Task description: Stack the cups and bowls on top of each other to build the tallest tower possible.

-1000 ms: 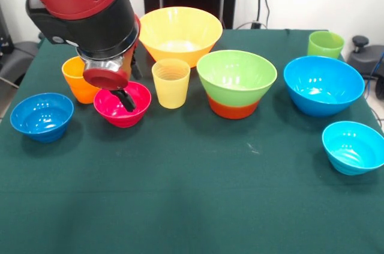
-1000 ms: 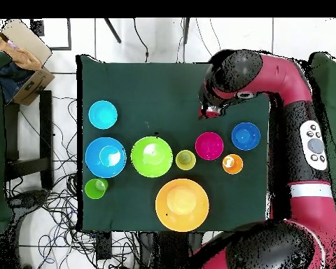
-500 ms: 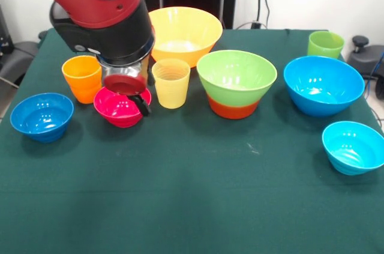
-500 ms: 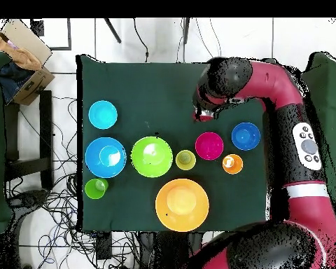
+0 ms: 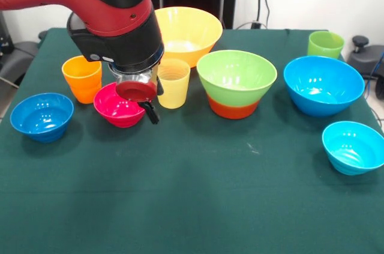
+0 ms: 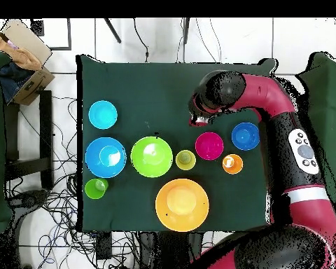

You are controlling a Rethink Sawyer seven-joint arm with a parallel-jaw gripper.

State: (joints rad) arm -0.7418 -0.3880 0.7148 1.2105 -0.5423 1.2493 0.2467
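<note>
Gripper (image 5: 148, 113) hangs well above the table, a short way past the magenta bowl's (image 5: 120, 105) rim, on the side toward the pale yellow cup (image 5: 173, 83). Only dark finger tips show under the red wrist disc, so I can't tell how wide it stands; nothing visibly held.

Front view, clock directions from the gripper:
- magenta bowl at 9, a short way off and lower
- pale yellow cup at 1, well behind, upright, standing on the cloth, not on the pile
- orange cup (image 5: 81, 78) at 10, behind the magenta bowl
- small dark blue bowl (image 5: 41, 116) at 9, farther out
- big yellow-orange bowl (image 5: 183, 33) at 1, behind the cup
- light green bowl (image 5: 236, 78) nested in the orange-red bowl (image 5: 233, 108) at 3: the tower so far, two high
- big blue bowl (image 5: 323, 84), light green cup (image 5: 325, 44), small cyan bowl (image 5: 354, 146) well off at 3

Handling guess: thin glossy plastic, light, stiff, slippery, not fragile. Round walls flare, so an outside squeeze may slide. Better to pinch one rim wall, a finger inside and one outside. Cups tip easily if nudged.
</note>
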